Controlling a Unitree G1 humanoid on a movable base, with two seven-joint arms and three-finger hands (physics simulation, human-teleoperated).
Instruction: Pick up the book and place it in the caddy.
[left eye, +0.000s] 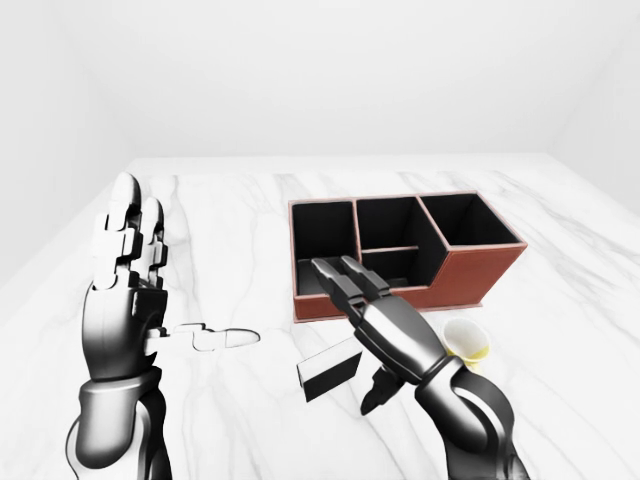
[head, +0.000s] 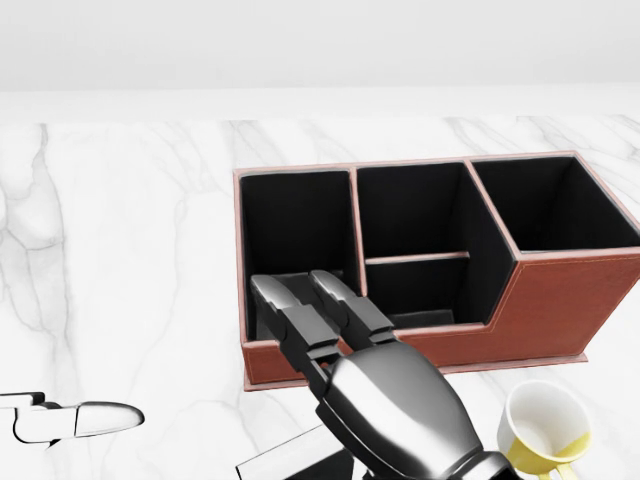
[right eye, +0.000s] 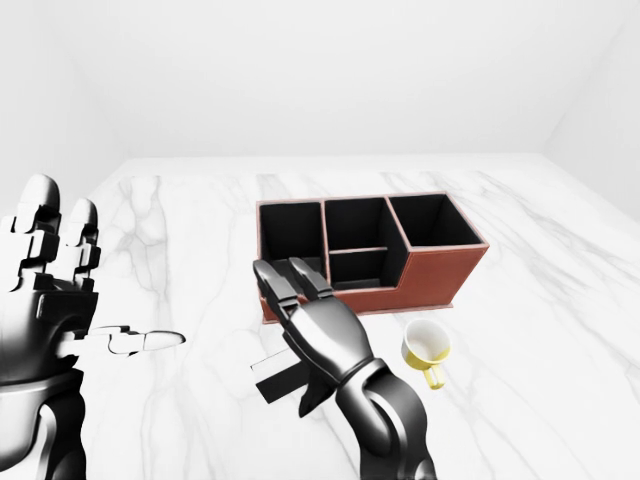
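So the right hand (left eye: 372, 330) is open above the book (left eye: 328, 370), not holding it yet, as far as I can tell; the hand hides part of the book. The book lies just below the palm, near the lower edge of the brown caddy (left eye: 470, 270), on the marble table (left eye: 220, 220).

Left hand (left eye: 130, 270) is up on the left of the left-eye view, fingers spread, holding nothing, well away from everything.

To do this bit well, I'd grasp the book and lift it high first so it clears the caddy's short near wall, then bring it over the leftmost compartment (head: 295, 225), which looks tall and roomy. Tilt it to match the slot before letting go. Also watch the yellow mug (right eye: 426, 348) sitting just beside the forearm; a wide elbow swing could knock it.
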